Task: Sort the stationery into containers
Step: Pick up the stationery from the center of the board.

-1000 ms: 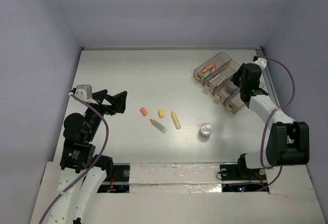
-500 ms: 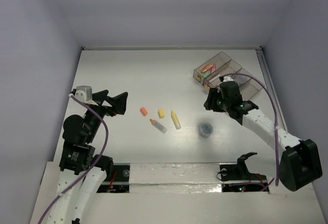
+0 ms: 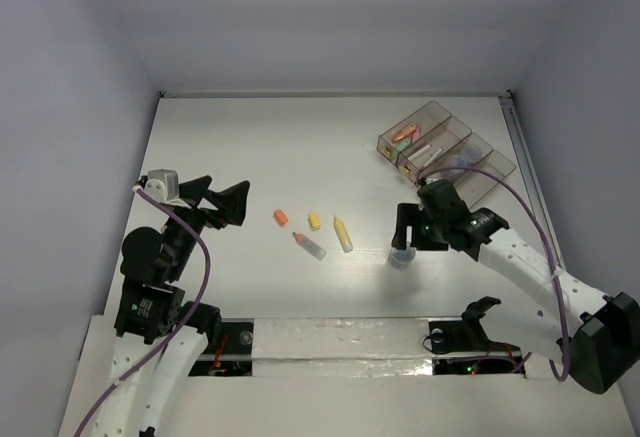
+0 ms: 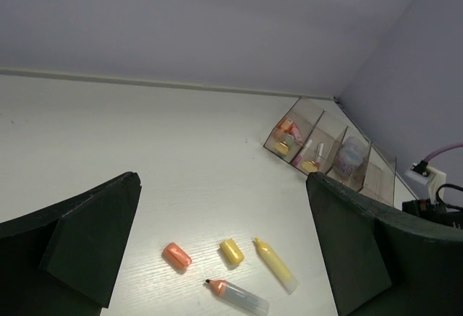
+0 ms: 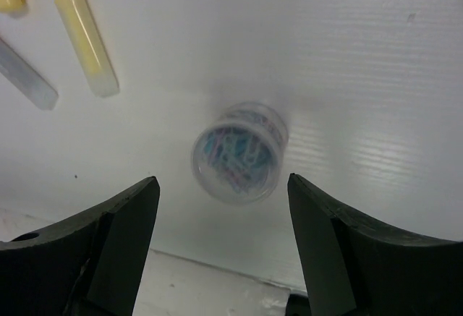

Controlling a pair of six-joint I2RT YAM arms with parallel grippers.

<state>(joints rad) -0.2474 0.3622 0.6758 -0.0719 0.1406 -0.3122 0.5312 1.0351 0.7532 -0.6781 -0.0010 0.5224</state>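
Note:
A round clear tin of coloured clips stands on the white table, also seen as the tin in the top view. My right gripper hovers over it, open, with a finger on each side and neither touching it. Left of it lie a yellow marker, an orange-tipped clear marker, a yellow cap and an orange cap. The containers stand at the back right with markers, a white pen and a purple tin inside. My left gripper hangs open and empty at the left.
The right arm's purple cable arcs over the nearer bins. A raised white ledge runs along the near edge between the arm bases. Grey walls close the table on three sides.
My right arm has swung from the containers down and left to the tin, and its jaws have widened. The left arm has not moved.

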